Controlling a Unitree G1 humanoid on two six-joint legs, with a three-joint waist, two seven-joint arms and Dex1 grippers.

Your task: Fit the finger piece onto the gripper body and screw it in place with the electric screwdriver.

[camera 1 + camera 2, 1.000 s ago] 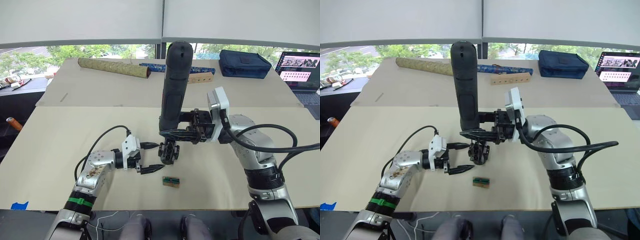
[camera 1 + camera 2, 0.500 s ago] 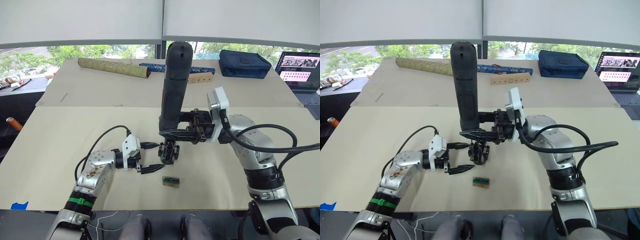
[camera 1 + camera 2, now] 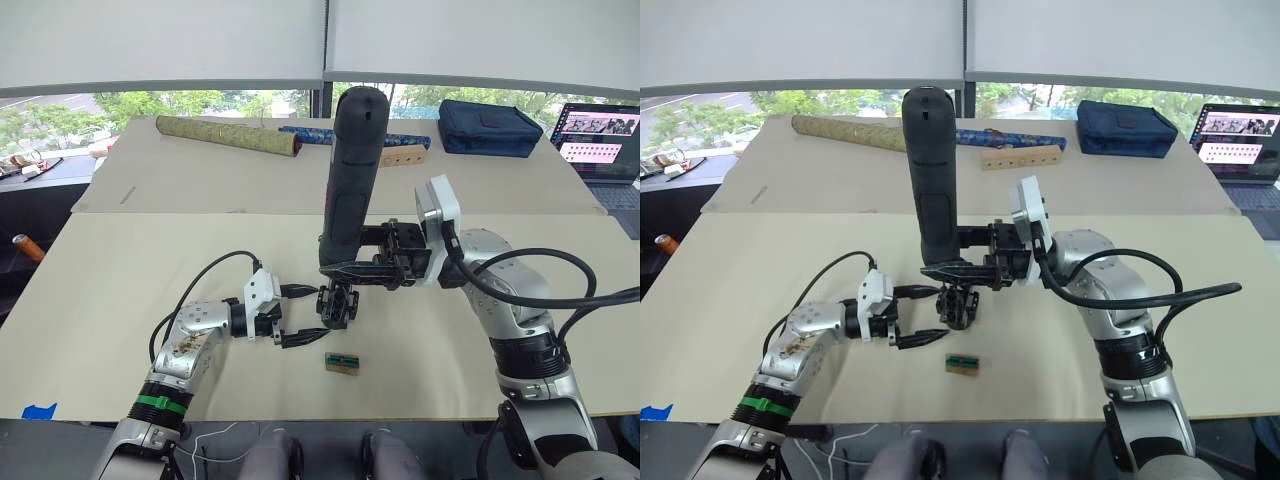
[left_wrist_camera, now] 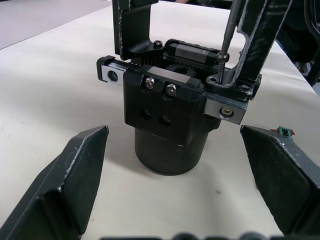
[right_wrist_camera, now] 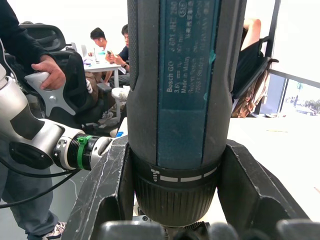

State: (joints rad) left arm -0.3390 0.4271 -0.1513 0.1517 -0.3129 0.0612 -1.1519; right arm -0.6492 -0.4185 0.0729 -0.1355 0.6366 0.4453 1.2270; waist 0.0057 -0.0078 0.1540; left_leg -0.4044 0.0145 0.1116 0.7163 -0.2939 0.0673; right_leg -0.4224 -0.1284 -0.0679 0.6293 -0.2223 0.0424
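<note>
Standing at the centre of the frame on the beige table (image 3: 120,300), the gripper body (image 3: 337,305) is sitting upright on its round base, a black block with rails across its top. In the left wrist view, the finger piece (image 4: 255,45) is resting on one end of the rail (image 4: 227,95), with another black finger rising at the opposite end. The electric screwdriver (image 3: 348,175) is standing almost vertical directly above the body, rounded end up, and its thin metal bit (image 4: 226,37) is touching down on the rail beside the finger piece. The right gripper (image 3: 352,268) is clamping the lower part of the screwdriver, its fingers (image 5: 107,190) pressing against both sides of the barrel. The left gripper (image 3: 305,315) is lying low on the table just left of the body, its two fingers spread wide on either side of the base without touching it and holding nothing. Just below the body, toward the bottom of the frame, a small wooden block with a green top (image 3: 342,363) is lying on the table. Along the far edge, at the top of the frame, are lying a gold rolled tube (image 3: 228,136), a blue patterned tube (image 3: 400,139), a wooden strip with holes (image 3: 404,155) and a dark blue bag (image 3: 490,127). A laptop (image 3: 600,140) is sitting open at the upper right.
</note>
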